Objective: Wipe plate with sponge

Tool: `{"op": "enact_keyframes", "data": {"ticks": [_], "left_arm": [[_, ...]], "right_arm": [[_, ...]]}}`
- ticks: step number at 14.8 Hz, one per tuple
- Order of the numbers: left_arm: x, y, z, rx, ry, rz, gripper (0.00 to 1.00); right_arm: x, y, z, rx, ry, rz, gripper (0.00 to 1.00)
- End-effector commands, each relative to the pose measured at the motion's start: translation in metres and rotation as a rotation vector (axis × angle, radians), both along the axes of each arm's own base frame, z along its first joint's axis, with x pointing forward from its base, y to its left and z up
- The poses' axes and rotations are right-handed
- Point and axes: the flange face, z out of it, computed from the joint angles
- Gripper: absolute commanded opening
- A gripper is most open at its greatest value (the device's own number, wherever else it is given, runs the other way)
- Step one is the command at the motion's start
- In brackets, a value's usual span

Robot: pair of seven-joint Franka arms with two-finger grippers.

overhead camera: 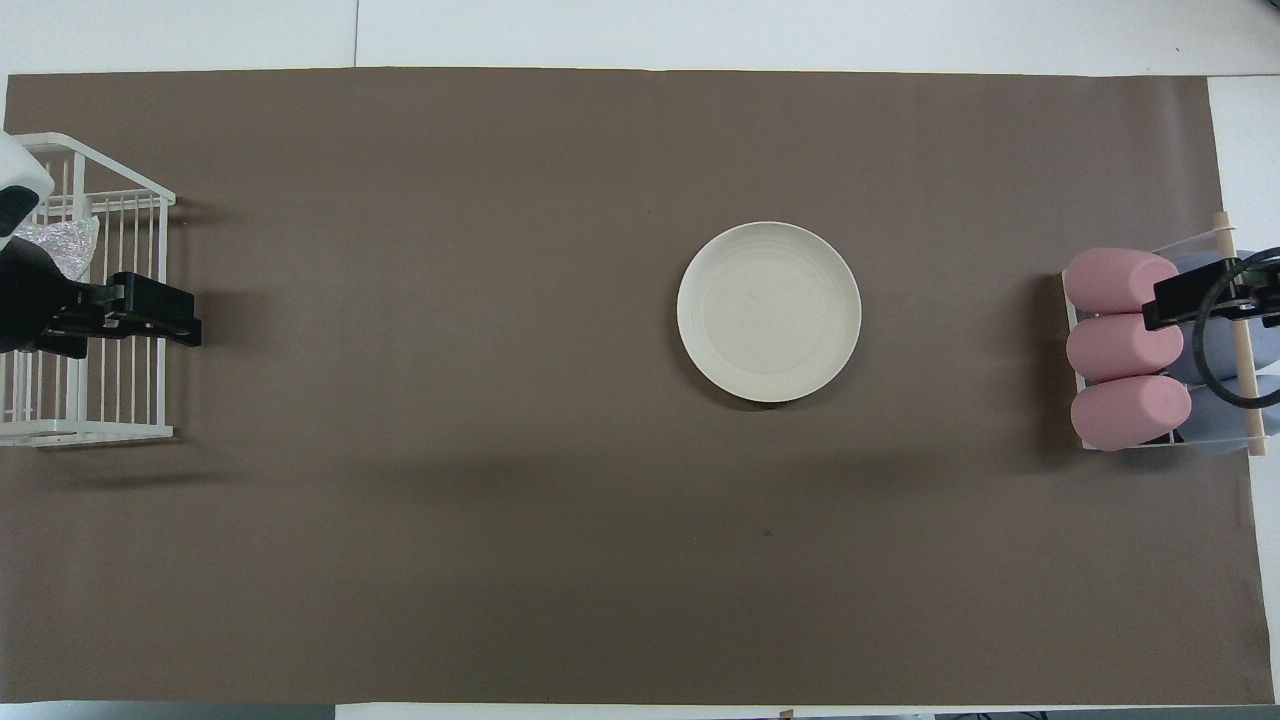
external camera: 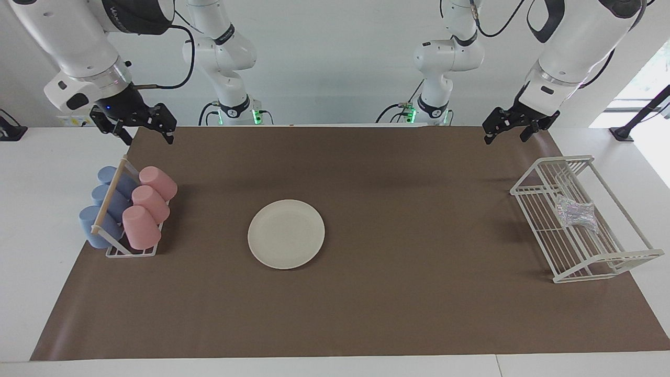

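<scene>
1. Judged from how things lie, the task has not yet begun: the sponge is ungrasped and the plate untouched, so the step in hand is the first reach for the sponge.
2. Left gripper (external camera: 506,131): it hangs in the air at the left arm's end of the table, above the white wire rack (external camera: 581,262). Its jaws stand wide apart and empty, touching nothing.
3. The small silvery-grey, glittery, wrinkly sponge (external camera: 576,213) lies inside that rack, on its wire floor, well apart from the plate.
4. The next move, as I judge it, falls to the left arm: come down into the rack between its wire walls, close on the soft wad without snagging the bars, lift it clear, and carry it to the plate.
5. The round, shallow, cream-white plate (external camera: 286,234) with a raised rim lies flat on the mat near the table's middle, somewhat toward the right arm's end.
6. Right gripper (external camera: 140,125): it waits in the air above the small white rack (external camera: 131,252) holding pink tumblers (external camera: 149,207) and blue tumblers (external camera: 104,209). Its jaws are likewise spread and hold nothing.
</scene>
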Motion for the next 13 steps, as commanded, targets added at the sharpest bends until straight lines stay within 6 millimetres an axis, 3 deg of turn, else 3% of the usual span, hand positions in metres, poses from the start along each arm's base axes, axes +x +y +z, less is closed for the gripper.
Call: {"op": "enact_keyframes", "data": {"ticks": [1,6,9,10,12,13], "left_arm": [[-0.003,0.003,0.004,-0.016,-0.016,-0.004,1.0],[-0.003,0.01,0.003,-0.015,-0.013,0.011,1.0],[0.001,0.011,-0.005,0.072,-0.059,0.083,1.0],[0.007,0.013,-0.014,0.156,-0.062,0.062,1.0],[0.024,-0.008,-0.043,0.33,-0.065,-0.033,1.0],[0.034,-0.006,-0.06,0.408,-0.056,-0.059,1.0]], "right_arm": [[0.003,-0.001,0.002,-0.021,-0.012,0.011,1.0],[0.003,0.0,0.002,-0.021,-0.011,0.008,1.0],[0.002,-0.001,0.002,-0.022,-0.009,-0.009,1.0],[0.002,-0.001,0.002,-0.023,-0.005,-0.029,1.0],[-0.001,0.001,0.004,-0.029,-0.002,-0.129,1.0],[-0.004,0.001,0.005,-0.032,0.006,-0.176,1.0]]}}
